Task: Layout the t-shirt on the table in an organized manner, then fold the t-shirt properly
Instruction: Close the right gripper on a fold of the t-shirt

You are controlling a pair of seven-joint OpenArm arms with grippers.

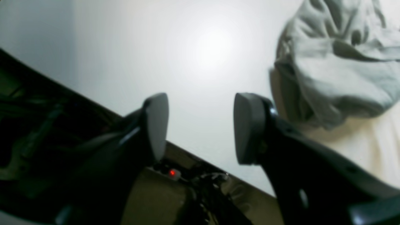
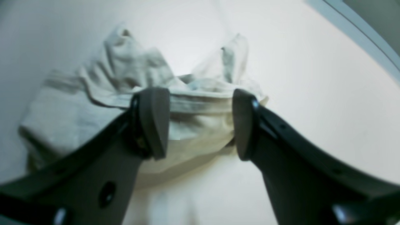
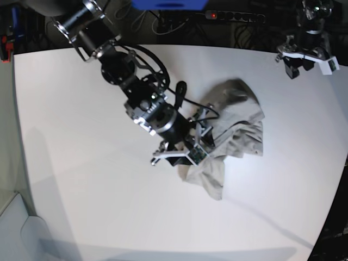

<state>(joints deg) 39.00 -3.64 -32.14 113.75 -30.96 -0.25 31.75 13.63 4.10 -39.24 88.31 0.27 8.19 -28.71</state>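
T-shirt [image 3: 234,133] lies crumpled right of table [image 3: 81,163] centre; I read no label or print. Right gripper [image 2: 201,125] over its near edge, jaws apart, cloth between, grip unclear. Left gripper [image 1: 200,128] jaws wide, empty, off the shirt.

the right claw [image 2: 201,125] covers part of the t-shirt [image 2: 103,103] in the base view; the shirt runs off the left wrist picture's right edge; both wrist views are blurred; the neck label cannot be made out
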